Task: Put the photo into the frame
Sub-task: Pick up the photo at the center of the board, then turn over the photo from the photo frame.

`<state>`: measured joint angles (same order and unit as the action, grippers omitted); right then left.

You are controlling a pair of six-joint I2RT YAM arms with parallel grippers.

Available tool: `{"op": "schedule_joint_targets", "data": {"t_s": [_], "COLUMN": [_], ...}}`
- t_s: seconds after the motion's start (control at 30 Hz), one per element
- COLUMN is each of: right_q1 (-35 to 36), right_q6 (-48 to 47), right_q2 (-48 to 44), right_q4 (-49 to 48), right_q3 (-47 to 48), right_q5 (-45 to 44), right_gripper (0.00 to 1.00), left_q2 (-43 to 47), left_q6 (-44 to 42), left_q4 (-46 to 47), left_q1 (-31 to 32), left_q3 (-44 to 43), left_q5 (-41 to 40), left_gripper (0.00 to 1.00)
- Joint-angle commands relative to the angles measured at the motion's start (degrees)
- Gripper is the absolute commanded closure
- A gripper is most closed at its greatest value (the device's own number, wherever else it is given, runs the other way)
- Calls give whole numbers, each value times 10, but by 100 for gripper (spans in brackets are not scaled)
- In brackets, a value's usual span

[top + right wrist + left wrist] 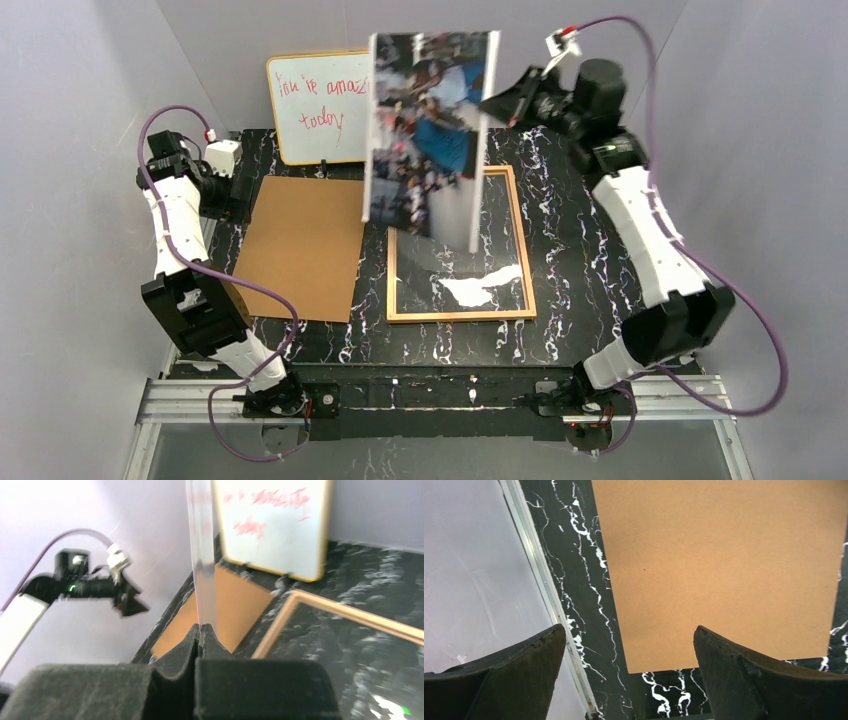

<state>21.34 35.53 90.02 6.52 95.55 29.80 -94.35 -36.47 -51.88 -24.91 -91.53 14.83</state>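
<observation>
While the frame (460,317) lies flat on the black marbled desk (580,250) in front of the arm bases, its opening bare so that the desk pattern shows through the pane, the step in hand looks to be the carry of the photo toward it. Just beside the frame on its left lies the brown fibreboard back (300,245), flat and separate from it. The left fingers (724,670) stand spread wide over the left side of that board, holding nothing.

Farther back, the right fingers (192,640) are pressed together on one side edge of the photo (430,120), a thin pinch at the white margin. The print hangs upright in the air, printed side toward the overhead camera, above the far part of the frame and touching nothing below. It shows blurred. Behind it, a whiteboard (315,110) with red handwriting leans at the back of the desk.

The next move, as I judge it, calls for laying the sheet from upright to flat, squaring its edges with the frame's inner rim, lowering it into the opening and only then letting go. Held by one edge, the sheet may sag or land skewed.
</observation>
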Motion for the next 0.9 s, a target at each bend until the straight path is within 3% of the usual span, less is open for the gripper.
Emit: {"op": "schedule_joint_targets", "data": {"t_s": [0.0, 0.13, 0.2, 0.27, 0.37, 0.67, 0.77, 0.87], "right_q1": [-9, -9, -8, -9, 0, 189, 210, 212], "right_q6": [-138, -226, -252, -271, -282, -273, -220, -171], "right_q2": [-39, -46, -57, -75, -67, 114, 175, 188], "right_q4": [254, 396, 406, 395, 413, 585, 608, 529], "right_q3": [101, 215, 244, 247, 277, 297, 286, 207], "right_q5": [-146, -353, -425, -466, -460, -671, -660, -540], "right_gripper": [99, 99, 99, 99, 99, 99, 99, 99], "left_q2": [19, 28, 34, 43, 52, 55, 55, 57], "left_q6": [19, 14, 8, -2, -11, -13, -15, -17], "left_q4": [-36, -35, -31, -29, -22, -24, -24, -22], "left_q1": [1, 1, 1, 2, 1, 1, 1, 1], "left_q3": [-2, 16, 31, 44, 60, 73, 78, 83], "left_q5": [32, 39, 32, 24, 13, 21, 18, 17], "left_gripper": [2, 2, 2, 2, 2, 2, 2, 2]}}
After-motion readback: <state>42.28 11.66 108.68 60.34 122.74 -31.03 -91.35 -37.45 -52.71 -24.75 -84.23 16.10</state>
